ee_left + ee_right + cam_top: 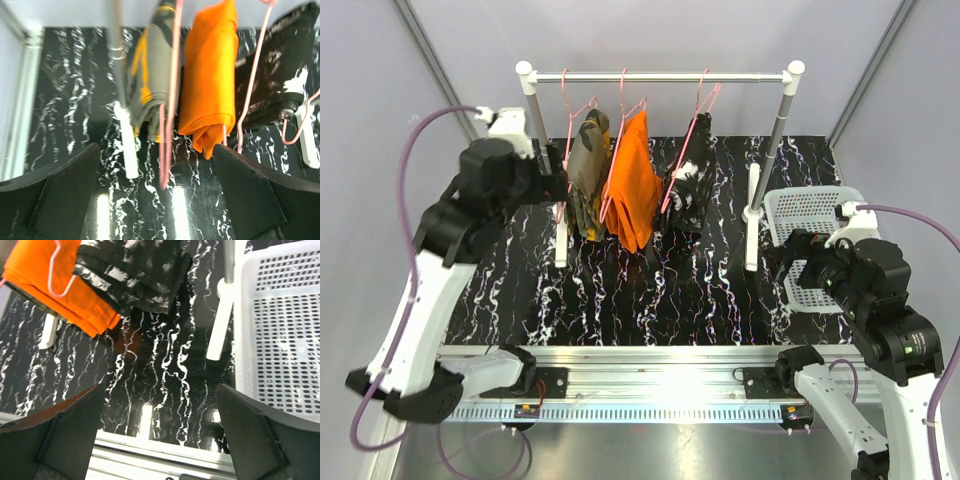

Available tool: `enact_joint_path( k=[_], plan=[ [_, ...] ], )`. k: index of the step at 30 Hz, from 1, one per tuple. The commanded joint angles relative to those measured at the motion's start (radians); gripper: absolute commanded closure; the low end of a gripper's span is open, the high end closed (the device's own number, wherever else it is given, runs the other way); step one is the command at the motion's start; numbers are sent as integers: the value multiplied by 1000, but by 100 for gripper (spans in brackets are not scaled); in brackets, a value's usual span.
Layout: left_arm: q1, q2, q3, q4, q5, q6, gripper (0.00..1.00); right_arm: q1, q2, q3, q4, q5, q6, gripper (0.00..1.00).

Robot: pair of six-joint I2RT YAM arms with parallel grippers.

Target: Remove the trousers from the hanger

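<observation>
Black, white-veined worktop [700,290] lies under everything you are working with. On it stands a white clothes rack [660,76], its rail running left to right between two posts. All three pairs of trousers hang from that rail on pink wire hangers [705,100]. The olive-brown camouflage trousers [587,175] with orange patches hang nearest the left post. The plain orange trousers [633,185] hang in the middle, touching them, and the black trousers [690,190] with white markings hang to the right. A white perforated basket [810,215] sits on the worktop just beyond the right post. Your left claw [157,195] is raised just beside the camouflage trousers. Its fingers are spread wide with nothing between them, and the camouflage and orange pairs hang ahead of it. Your right claw [160,430] hovers near the basket's inner edge, well apart from the garments, fingers likewise parted and gripping nothing.
</observation>
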Motion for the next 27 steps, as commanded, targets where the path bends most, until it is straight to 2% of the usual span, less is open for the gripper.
enact_joint_path(
  k=[1,4,5,8,11,12,14,18,19,21,22,24,25,27],
  plan=[
    [0,89,88,-38,85,11,1,4,-20,1,38,-61,11,0],
    [9,181,149,-65,86,5,4,4,-30,1,35,-67,10,1],
    [18,219,166,-73,86,5,10,4,-37,-1,34,-70,10,0],
    [52,272,183,-87,80,-3,19,4,-51,-5,35,-82,13,0],
    [86,328,189,-90,103,10,24,4,-68,-21,40,-98,19,1],
    [95,357,194,-91,108,13,30,4,-68,-22,40,-104,20,1],
    [118,379,196,-90,132,17,36,4,-72,-30,43,-110,22,0],
    [126,434,199,-76,160,39,53,4,-73,-39,52,-124,23,1],
    [126,453,209,-76,161,39,63,4,-73,-44,55,-125,26,0],
    [126,468,228,-78,166,39,73,4,-71,-48,61,-128,28,1],
    [126,479,235,-78,164,36,85,4,-71,-51,64,-128,33,0],
    [126,482,263,-74,155,30,90,4,-68,-57,70,-134,36,0],
    [126,481,271,-70,152,27,100,4,-68,-61,74,-138,37,1],
    [126,477,288,-61,125,17,100,6,-63,-62,78,-142,39,1]
  ],
)
